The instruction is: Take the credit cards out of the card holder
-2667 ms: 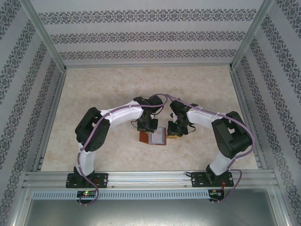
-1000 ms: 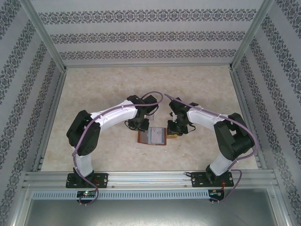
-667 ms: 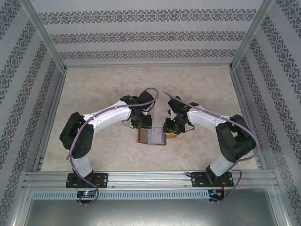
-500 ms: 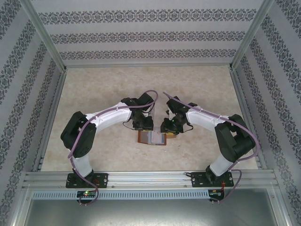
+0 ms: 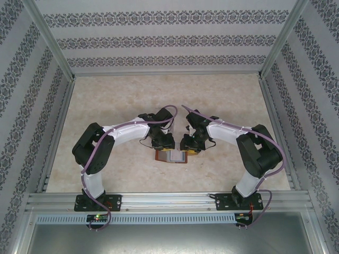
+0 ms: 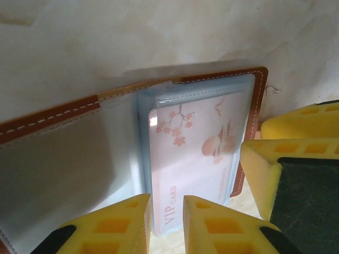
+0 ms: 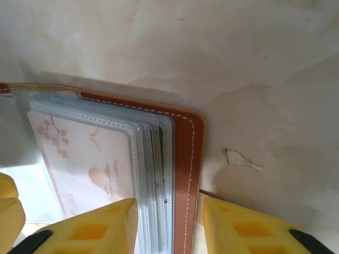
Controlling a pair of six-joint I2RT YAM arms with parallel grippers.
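- Left wrist: left gripper [image 6: 167,225] fingers narrowly apart over a sleeved VIP credit card [image 6: 196,148] in the opened card holder [image 6: 50,112];
- Right wrist: right gripper [image 7: 169,227] jaws apart, straddling the card holder's brown edge.

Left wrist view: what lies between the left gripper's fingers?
An edge of the pink VIP card in its clear sleeve, seen in the left wrist view.

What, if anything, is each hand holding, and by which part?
Nothing looks gripped: both open, left hand straddles the pink blossom-printed plastic card, right hand the stitched edge of the brown leather wallet.
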